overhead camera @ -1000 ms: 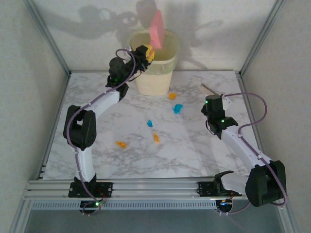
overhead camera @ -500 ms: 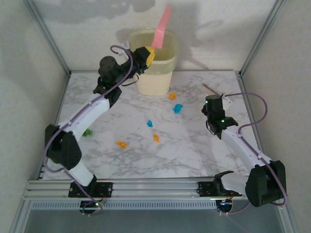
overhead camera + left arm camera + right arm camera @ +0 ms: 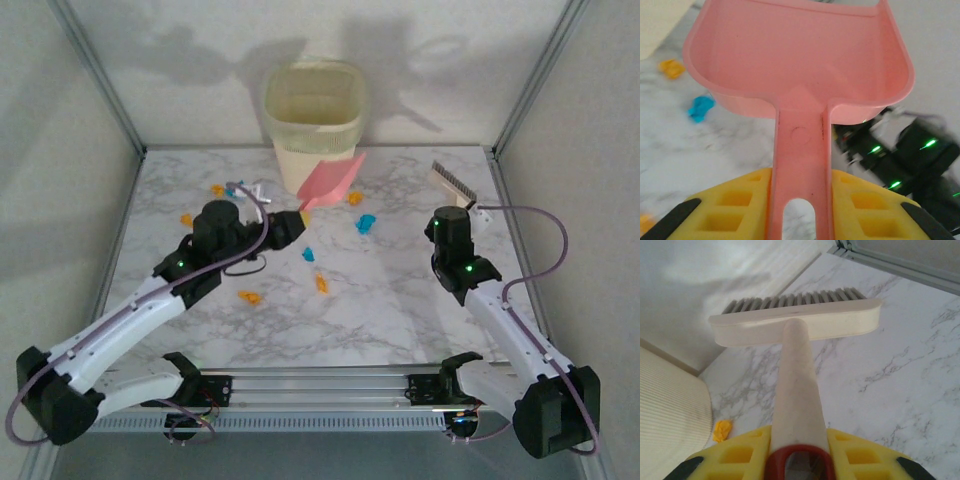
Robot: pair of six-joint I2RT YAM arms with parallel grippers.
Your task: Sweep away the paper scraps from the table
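We're positioning: left gripper (image 3: 800, 210) pinches dustpan (image 3: 800, 60), right gripper (image 3: 799, 450) pinches brush (image 3: 795, 325); next, sweep paper scraps (image 3: 365, 223) at dustpan's four o'clock.

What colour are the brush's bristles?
Grey bristles, set in a cream head; clearest in the right wrist view.

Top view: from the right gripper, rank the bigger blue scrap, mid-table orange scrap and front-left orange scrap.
1. Bigger bright blue crumpled paper scrap, centre-right.
2. Mid-table orange paper scrap, nearer front.
3. Front-left orange paper scrap, leftmost of the three.
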